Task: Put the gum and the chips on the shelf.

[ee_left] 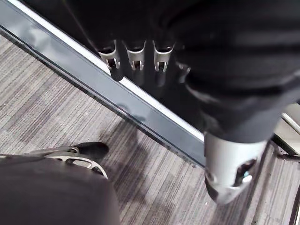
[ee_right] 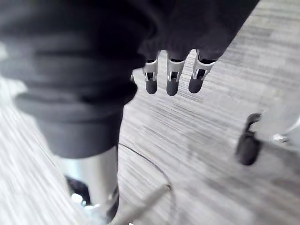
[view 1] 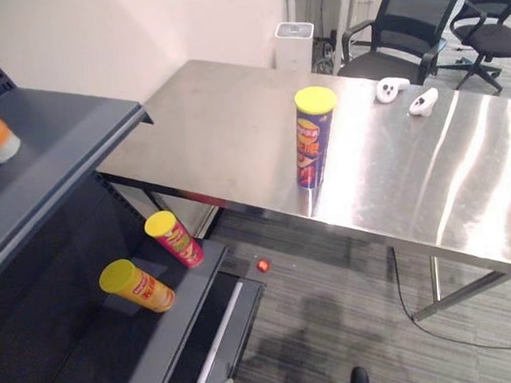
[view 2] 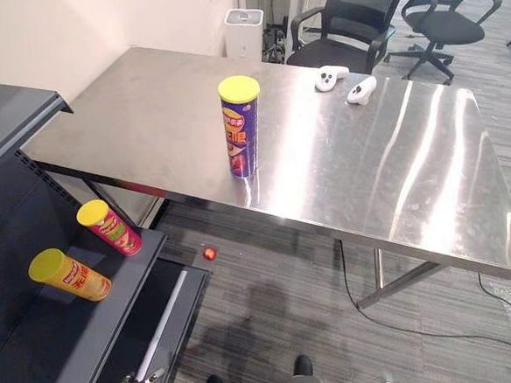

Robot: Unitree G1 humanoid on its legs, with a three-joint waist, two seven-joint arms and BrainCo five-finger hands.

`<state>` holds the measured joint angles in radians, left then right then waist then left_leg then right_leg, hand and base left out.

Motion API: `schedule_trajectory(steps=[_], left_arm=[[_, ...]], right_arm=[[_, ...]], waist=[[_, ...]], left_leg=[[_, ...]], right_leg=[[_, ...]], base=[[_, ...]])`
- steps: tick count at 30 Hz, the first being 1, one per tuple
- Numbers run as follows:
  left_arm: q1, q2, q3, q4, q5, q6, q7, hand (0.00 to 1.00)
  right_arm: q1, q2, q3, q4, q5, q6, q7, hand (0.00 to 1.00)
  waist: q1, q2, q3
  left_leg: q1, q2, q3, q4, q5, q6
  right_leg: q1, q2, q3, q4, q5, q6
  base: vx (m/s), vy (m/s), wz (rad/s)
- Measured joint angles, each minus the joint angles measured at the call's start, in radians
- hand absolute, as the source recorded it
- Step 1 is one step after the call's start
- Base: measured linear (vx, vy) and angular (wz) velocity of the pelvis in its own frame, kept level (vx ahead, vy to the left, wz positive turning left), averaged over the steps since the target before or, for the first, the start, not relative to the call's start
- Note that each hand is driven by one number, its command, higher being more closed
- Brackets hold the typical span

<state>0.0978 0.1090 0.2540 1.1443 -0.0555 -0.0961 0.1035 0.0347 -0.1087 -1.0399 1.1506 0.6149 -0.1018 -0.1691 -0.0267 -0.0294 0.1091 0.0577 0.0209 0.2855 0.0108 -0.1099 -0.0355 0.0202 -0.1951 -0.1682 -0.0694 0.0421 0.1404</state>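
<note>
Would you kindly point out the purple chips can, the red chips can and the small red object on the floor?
purple chips can (view 1: 312,148): left eye view, middle of its label.
red chips can (view 1: 185,246): left eye view, middle of its side.
small red object (view 1: 262,265): left eye view, its centre.

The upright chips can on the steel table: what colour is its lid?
The lid is yellow; clearest in the right eye view.
</note>
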Motion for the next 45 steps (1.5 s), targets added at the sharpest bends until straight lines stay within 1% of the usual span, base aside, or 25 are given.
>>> schedule_trajectory(steps=[1,2,3,4,5,6,7,8,9,11,13,16,18,19,22,24,26,28,30,31,32,33,40,44,45], left_arm=[[0.003,-0.002,0.007,-0.001,0.0,0.001,0.0,0.0],[0.01,-0.008,0.023,-0.004,0.0,0.004,0.001,0.0],[0.015,-0.01,0.029,-0.004,0.0,0.01,0.001,0.0],[0.017,-0.01,0.029,-0.004,0.0,0.012,0.001,0.0],[0.02,-0.011,0.029,-0.004,0.0,0.013,0.001,0.0],[0.021,-0.013,0.029,-0.004,0.0,0.013,0.002,0.0],[0.023,-0.013,0.03,-0.002,0.0,0.012,0.003,0.0],[0.03,-0.014,0.031,-0.003,0.0,0.013,0.006,0.0],[0.029,-0.015,0.031,-0.004,0.0,0.013,0.01,0.0],[0.029,-0.017,0.031,-0.011,0.0,0.013,0.011,0.0],[0.03,-0.016,0.028,-0.013,0.001,0.013,0.014,0.0],[0.031,-0.012,0.026,-0.019,0.025,0.014,0.015,0.0],[0.033,-0.01,0.018,-0.02,0.039,0.014,0.014,0.0],[0.034,-0.009,0.016,-0.021,0.039,0.015,0.014,0.0],[0.039,-0.003,0.006,-0.036,0.04,0.019,0.013,0.0],[0.046,0.006,-0.02,-0.05,0.041,0.018,0.007,0.0],[0.046,0.013,-0.027,-0.05,0.043,0.018,0.0,0.0],[0.046,0.013,-0.036,-0.05,0.065,0.017,-0.002,0.0],[0.046,0.016,-0.055,-0.05,0.078,0.012,-0.012,0.0],[0.046,0.016,-0.056,-0.051,0.078,0.012,-0.016,0.0],[0.049,0.016,-0.061,-0.05,0.078,0.012,-0.022,0.0],[0.055,0.013,-0.063,-0.05,0.078,0.012,-0.027,0.0],[0.059,0.014,-0.07,-0.052,0.079,0.011,-0.03,0.0],[0.058,0.014,-0.069,-0.07,0.078,0.011,-0.029,0.0],[0.057,0.015,-0.069,-0.073,0.078,0.01,-0.029,0.0]], right_arm=[[-0.006,-0.017,-0.032,-0.004,0.035,-0.006,-0.01,0.0],[-0.016,-0.051,-0.092,-0.029,0.079,-0.014,-0.033,0.0],[-0.028,-0.078,-0.122,-0.082,0.113,-0.028,-0.057,0.0],[-0.033,-0.088,-0.133,-0.118,0.119,-0.036,-0.069,0.0],[-0.038,-0.106,-0.133,-0.206,0.125,-0.051,-0.102,0.0],[-0.049,-0.126,-0.137,-0.296,0.126,-0.071,-0.133,0.0],[-0.058,-0.136,-0.138,-0.34,0.124,-0.087,-0.157,0.0],[-0.092,-0.146,-0.138,-0.447,0.102,-0.106,-0.208,0.0],[-0.119,-0.154,-0.122,-0.597,0.059,-0.134,-0.26,0.0],[-0.133,-0.161,-0.11,-0.695,0.035,-0.162,-0.288,0.0],[-0.176,-0.17,-0.101,-0.821,-0.058,-0.208,-0.349,0.0],[-0.213,-0.169,-0.066,-0.892,-0.149,-0.213,-0.392,0.0],[-0.214,-0.168,-0.008,-0.956,-0.206,-0.206,-0.397,0.0],[-0.218,-0.168,0.047,-1.013,-0.246,-0.205,-0.388,0.0],[-0.219,-0.169,0.135,-1.074,-0.274,-0.206,-0.349,0.0],[-0.218,-0.173,0.242,-1.078,-0.286,-0.203,-0.277,0.0],[-0.212,-0.203,0.399,-1.084,-0.303,-0.181,-0.184,0.0],[-0.205,-0.209,0.486,-1.107,-0.313,-0.165,-0.131,0.0],[-0.2,-0.208,0.61,-1.109,-0.337,-0.138,-0.047,0.0],[-0.2,-0.208,0.636,-1.11,-0.341,-0.13,-0.026,0.0],[-0.2,-0.207,0.684,-1.11,-0.341,-0.12,0.007,0.0],[-0.199,-0.206,0.731,-1.11,-0.341,-0.116,0.037,0.0],[-0.207,-0.204,0.827,-1.11,-0.342,-0.115,0.087,0.0],[-0.238,-0.19,0.855,-1.107,-0.343,-0.11,0.085,0.0],[-0.253,-0.184,0.857,-1.1,-0.343,-0.108,0.083,0.0]], waist=[[0.0,0.0,-0.007],[0.0,-0.005,-0.017],[0.0,0.0,-0.029],[-0.002,-0.003,-0.031],[-0.005,-0.009,-0.034],[-0.007,-0.003,-0.044],[-0.015,-0.009,-0.046],[-0.024,-0.007,-0.049],[-0.028,-0.006,-0.049],[-0.027,-0.006,-0.05],[-0.024,-0.01,-0.051],[-0.024,-0.017,-0.055],[-0.024,-0.019,-0.065],[-0.025,-0.017,-0.067],[-0.024,-0.02,-0.073],[-0.021,-0.036,-0.073],[-0.015,-0.042,-0.074],[-0.003,-0.042,-0.074],[0.007,-0.042,-0.073],[0.011,-0.041,-0.072],[0.02,-0.037,-0.069],[0.039,-0.033,-0.067],[0.059,-0.029,-0.051],[0.061,-0.033,-0.022],[0.068,-0.032,-0.012]], left_leg=[[0.001,0.0,0.001,-0.004,0.0,0.0],[0.005,0.0,0.002,-0.009,0.0,0.0],[0.009,-0.001,0.004,-0.011,0.0,0.0],[0.01,-0.001,0.005,-0.013,0.0,0.0],[0.011,-0.002,0.006,-0.016,0.0,0.0],[0.012,-0.003,0.006,-0.018,0.0,0.0],[0.011,-0.009,0.006,-0.019,0.0,0.0],[0.012,-0.007,0.005,-0.019,0.0,0.0],[0.012,-0.007,0.006,-0.019,0.0,0.0],[0.012,-0.006,0.006,-0.019,0.0,0.0],[0.012,-0.003,0.004,-0.019,0.0,0.0],[0.009,-0.002,0.004,-0.02,0.0,0.0],[-0.003,-0.002,0.003,-0.02,0.0,0.0],[-0.004,-0.002,0.002,-0.02,0.0,0.001],[-0.003,-0.002,-0.002,-0.019,0.001,0.001],[-0.004,-0.004,-0.019,-0.013,0.001,0.001],[-0.008,-0.006,-0.028,-0.007,0.001,0.001],[-0.011,-0.009,-0.035,-0.006,0.002,0.003],[-0.018,-0.01,-0.061,-0.003,0.006,0.008],[-0.019,-0.011,-0.067,-0.003,0.007,0.009],[-0.02,-0.012,-0.081,-0.003,0.01,0.011],[-0.022,-0.012,-0.088,-0.003,0.011,0.012],[-0.052,-0.025,-0.159,-0.003,0.03,0.017],[-0.075,-0.029,-0.197,-0.004,0.047,0.018],[-0.077,-0.03,-0.208,-0.007,0.052,0.017]], right_leg=[[-0.001,0.0,0.0,-0.001,0.0,0.0],[0.0,-0.001,0.002,-0.004,0.0,0.0],[0.002,-0.001,0.003,-0.006,0.0,0.0],[0.002,-0.001,0.005,-0.007,0.0,0.0],[0.002,-0.001,0.006,-0.01,0.001,0.0],[0.003,-0.001,0.006,-0.012,0.001,0.001],[0.002,-0.001,0.007,-0.012,0.001,0.001],[0.003,0.0,0.007,-0.013,0.001,0.001],[0.002,0.001,0.01,-0.014,0.002,0.002],[0.002,0.003,0.01,-0.014,0.002,0.002],[0.002,0.006,0.009,-0.014,0.002,0.002],[-0.002,0.007,0.009,-0.014,0.002,0.002],[-0.014,0.005,0.01,-0.012,0.002,0.002],[-0.018,0.005,0.011,-0.007,0.002,0.004],[-0.018,0.005,0.009,-0.003,0.002,0.004],[-0.014,0.005,0.002,-0.001,0.002,0.004],[-0.014,0.002,-0.003,0.002,0.002,0.004],[-0.013,-0.001,-0.009,0.003,0.002,0.004],[-0.005,-0.003,-0.033,0.003,0.002,0.003],[-0.002,-0.004,-0.039,0.002,0.002,0.003],[0.005,-0.005,-0.052,0.002,0.002,0.003],[0.007,-0.007,-0.059,0.002,0.002,0.003],[0.02,-0.015,-0.13,0.001,0.002,0.004],[0.02,-0.017,-0.166,0.002,0.002,0.003],[0.022,-0.016,-0.175,0.003,0.002,0.003]], base=[[-0.01,-0.014,-0.05],[0.01,-0.01,-0.05],[0.01,-0.007,-0.06],[0.01,-0.006,-0.05],[0.01,-0.009,-0.04],[0.0,0.0,0.0],[0.0,0.0,0.0],[0.0,0.0,0.0],[0.0,0.0,0.0],[0.0,-0.012,-0.02],[-0.01,-0.038,0.01],[-0.01,-0.022,0.0],[0.0,0.0,0.0],[0.0,0.0,0.0],[-0.01,-0.007,0.02],[-0.02,-0.021,0.07],[-0.05,-0.026,0.07],[-0.04,-0.014,0.12],[-0.04,-0.025,0.29],[-0.03,-0.026,0.33],[-0.01,-0.017,0.26],[-0.01,-0.016,0.27],[-0.01,-0.013,0.3],[-0.03,-0.026,0.33],[-0.03,-0.023,0.14]])
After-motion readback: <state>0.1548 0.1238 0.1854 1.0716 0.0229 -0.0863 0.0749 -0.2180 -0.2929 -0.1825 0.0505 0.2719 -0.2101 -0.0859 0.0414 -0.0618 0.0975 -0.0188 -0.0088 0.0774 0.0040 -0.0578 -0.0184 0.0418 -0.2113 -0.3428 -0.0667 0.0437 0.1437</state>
